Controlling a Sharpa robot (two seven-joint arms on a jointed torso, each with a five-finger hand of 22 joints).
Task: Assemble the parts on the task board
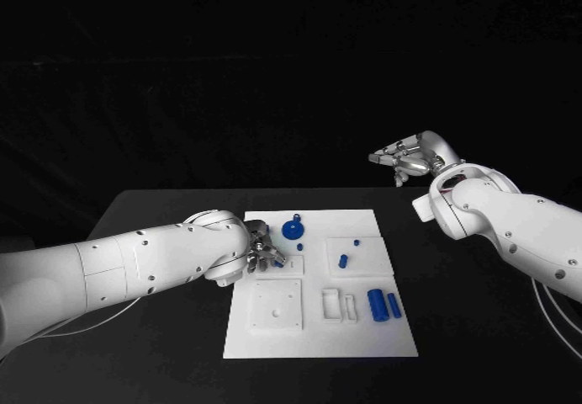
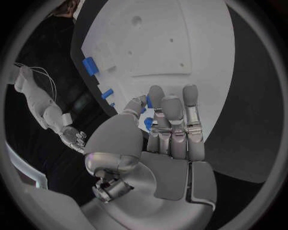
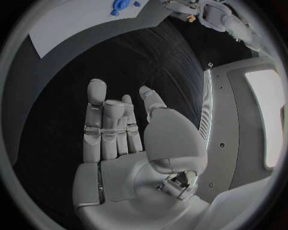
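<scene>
On the black table (image 1: 145, 210) the white task board (image 1: 318, 337) is laid in the middle, with blue parts spread over it. A round blue part (image 1: 291, 229) is seen near the board's far edge, a small blue peg (image 1: 345, 260) is set on a raised square toward the board's right side, and two blue cylinders (image 1: 384, 304) are laid side by side nearer the robot, at the board's right. A white square block (image 1: 277, 307) and a white slotted holder (image 1: 338, 305) are placed on the near half of the board.

Over the board's left edge the left hand (image 1: 265, 255) is held low, its fingers curled downward. A small blue part (image 2: 148, 123) is seen in the left wrist view between the thumb and the fingers (image 2: 172, 125); it appears to be pinched there, though the contact is partly hidden by the fingers themselves. From the head view the same blue part (image 1: 279, 263) is glimpsed just beside the fingertips, close above the board.

Well apart from the board, the right hand (image 1: 409, 157) is raised beyond the table's far right corner. In the right wrist view this hand (image 3: 123, 143) is shown with its fingers straight and close together and nothing is held in it; the board's corner with the round blue part (image 3: 119, 5) is visible far beyond it.
</scene>
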